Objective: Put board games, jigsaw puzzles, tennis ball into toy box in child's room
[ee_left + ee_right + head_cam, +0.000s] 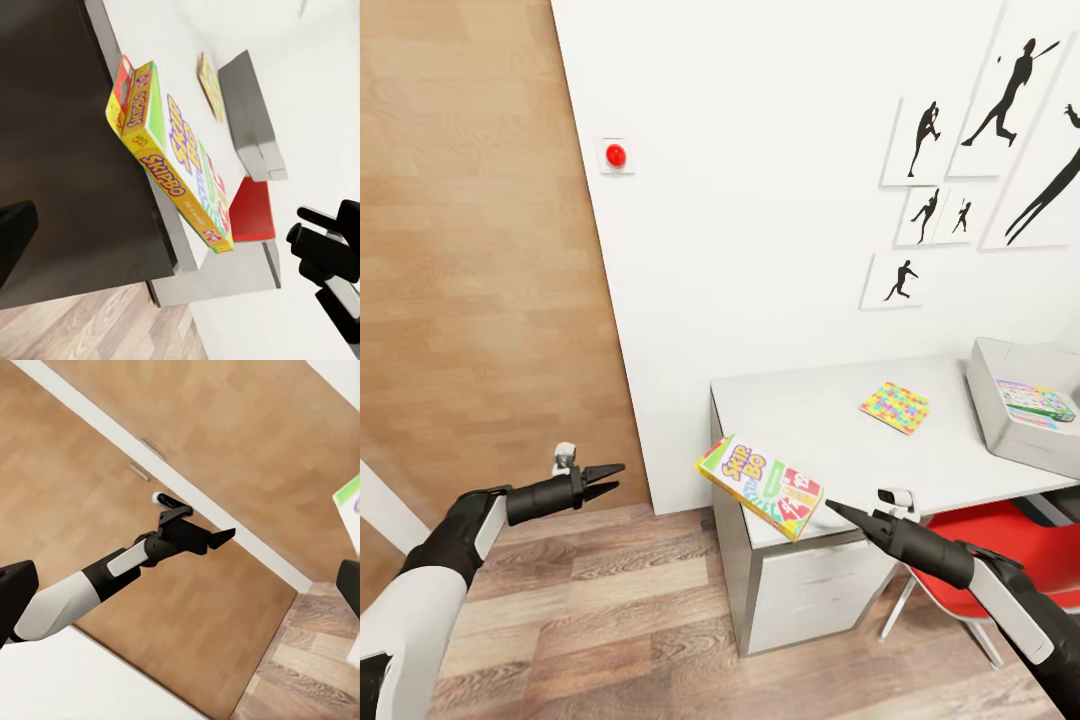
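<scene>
The green-yellow Skip-Bo board game [761, 487] lies tilted over the front left corner of the table [810, 425], jutting past the edge; the left wrist view shows it [176, 161] askew on that corner. My right gripper [832, 509] is at the box's right end, open, its fingers wide apart in the right wrist view with nothing between them. My left gripper [612, 478] hangs open and empty over the floor, left of the table. One jigsaw puzzle [895, 407] lies flat mid-table. The grey toy box [1000, 420] at the right holds a pale board game [1038, 401].
A white drawer cabinet [810, 590] stands under the table's left end. A red chair [1010, 550] is tucked below my right arm. A wooden panel [470, 250] and a white wall with a red button [616, 155] are behind. Plank floor [610, 620] lies between my arms.
</scene>
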Robot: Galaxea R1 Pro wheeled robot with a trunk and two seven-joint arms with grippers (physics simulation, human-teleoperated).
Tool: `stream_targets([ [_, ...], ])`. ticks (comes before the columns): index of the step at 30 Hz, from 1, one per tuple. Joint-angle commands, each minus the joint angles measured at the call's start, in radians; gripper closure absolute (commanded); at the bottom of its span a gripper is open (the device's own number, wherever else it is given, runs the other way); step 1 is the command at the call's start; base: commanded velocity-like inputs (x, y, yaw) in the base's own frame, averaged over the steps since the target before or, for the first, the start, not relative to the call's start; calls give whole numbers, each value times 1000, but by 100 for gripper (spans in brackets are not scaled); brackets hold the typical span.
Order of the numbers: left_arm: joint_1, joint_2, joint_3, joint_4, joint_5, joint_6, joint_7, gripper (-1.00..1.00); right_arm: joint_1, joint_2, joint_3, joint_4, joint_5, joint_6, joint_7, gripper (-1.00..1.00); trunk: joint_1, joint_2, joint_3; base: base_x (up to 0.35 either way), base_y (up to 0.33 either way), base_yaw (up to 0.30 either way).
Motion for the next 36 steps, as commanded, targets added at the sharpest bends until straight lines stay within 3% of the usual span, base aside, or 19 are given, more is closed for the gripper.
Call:
stream_targets([
  [1, -1, -1, 3, 0, 2, 9, -2, -100, -1, -2, 3, -2, -10, 9, -1, -100, 0, -1, -1, 75, 0, -5],
  [23, 1, -1, 8, 0, 4, 8, -9, -100, -1, 1, 4, -8, -11, 10, -4, -100, 0, -1, 4, 27, -3, -32],
  [31, 1, -1, 64, 0, 5, 8, -10, -100, -1, 2, 5, -8, -10, 10, -5, -100, 0, -1, 5, 5, 1, -24],
  [36, 1, -1, 100, 0, 5, 9, -11, -100, -1, 19, 4, -8, -9, 10, -27, -100, 19, -36, -11, 1, 0, -3],
])
